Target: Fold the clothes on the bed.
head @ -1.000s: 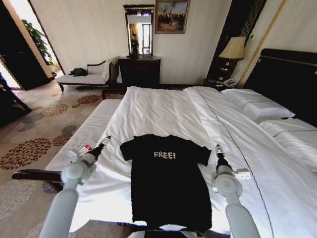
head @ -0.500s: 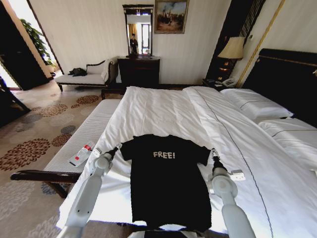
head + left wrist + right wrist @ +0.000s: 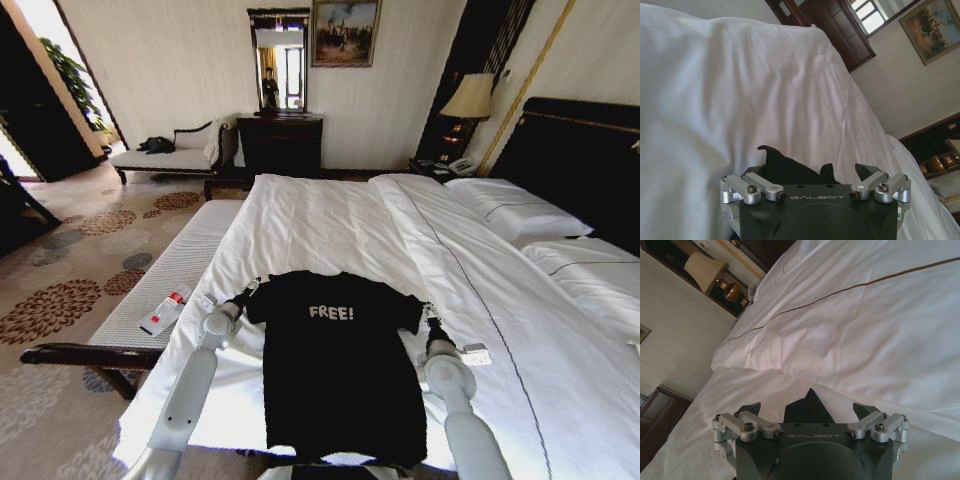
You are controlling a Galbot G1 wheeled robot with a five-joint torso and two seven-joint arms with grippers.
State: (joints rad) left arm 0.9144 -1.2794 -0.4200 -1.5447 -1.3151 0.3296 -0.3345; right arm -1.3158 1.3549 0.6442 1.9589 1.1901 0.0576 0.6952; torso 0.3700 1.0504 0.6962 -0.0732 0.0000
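Observation:
The clothes, one black T-shirt point(image 3: 335, 370) with white "FREE!" lettering, lie flat and face up at the foot of the bed point(image 3: 320, 220). My left gripper point(image 3: 250, 290) is at the tip of its left sleeve. In the left wrist view this gripper point(image 3: 815, 167) is open, with the black sleeve edge point(image 3: 790, 167) between its spread fingers. My right gripper point(image 3: 428, 315) is at the right sleeve. The right wrist view shows it point(image 3: 807, 412) open too, a point of black cloth point(image 3: 808, 401) lying between its fingers.
A white-cushioned bench point(image 3: 180, 260) runs along the bed's left side with a small red-and-white item point(image 3: 165, 311) on it. Pillows point(image 3: 520, 215) and a dark headboard point(image 3: 590, 160) stand at the right.
Both arms have closed in on the shirt. The left gripper swung right from over the bench edge to the left sleeve, and the right gripper edged down and slightly left to the right sleeve. The shirt lies unmoved.

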